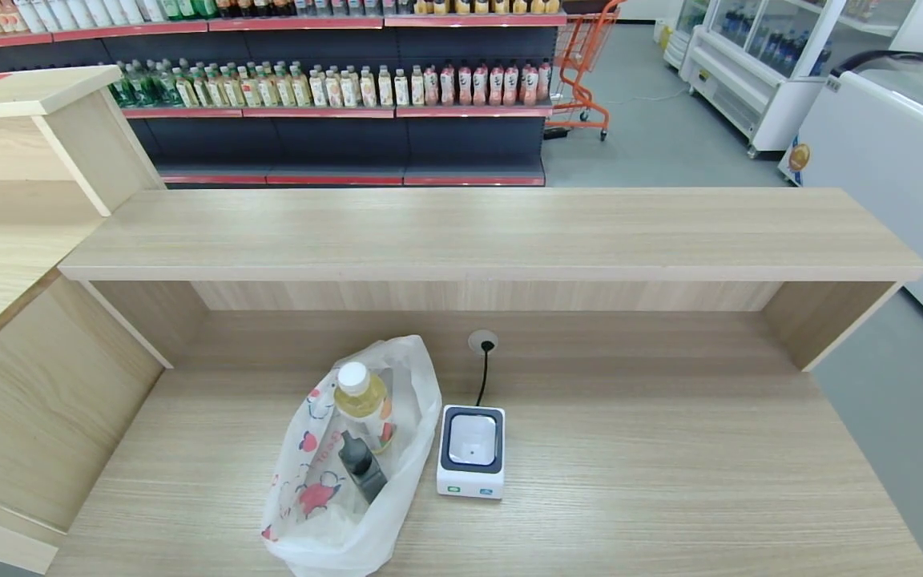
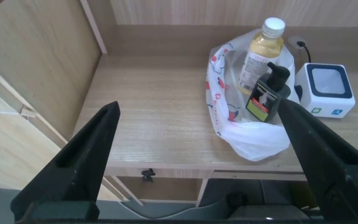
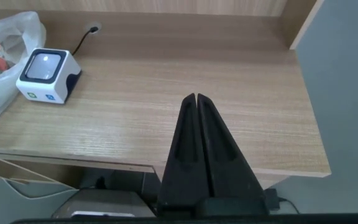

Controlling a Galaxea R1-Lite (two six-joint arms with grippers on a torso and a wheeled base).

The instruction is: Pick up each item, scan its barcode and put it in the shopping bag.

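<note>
Yellow juice bottle (image 1: 361, 401) and black pump bottle (image 1: 362, 466) sit in white printed plastic bag (image 1: 333, 538) (bagging likely done); left gripper (image 2: 199, 107) spread, right gripper (image 3: 196, 98) pressed together; next, stand by.

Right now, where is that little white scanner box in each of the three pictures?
Head view: scanner mid-counter, beside the shopping bag, on its right.
Left wrist view: scanner just beyond the shopping bag.
Right wrist view: scanner beside the shopping bag.
Shared landmark: the shopping bag.

Bottle-stocked shelves (image 1: 333, 88), freezers (image 1: 886, 152), grey floor (image 1: 662, 136).
</note>
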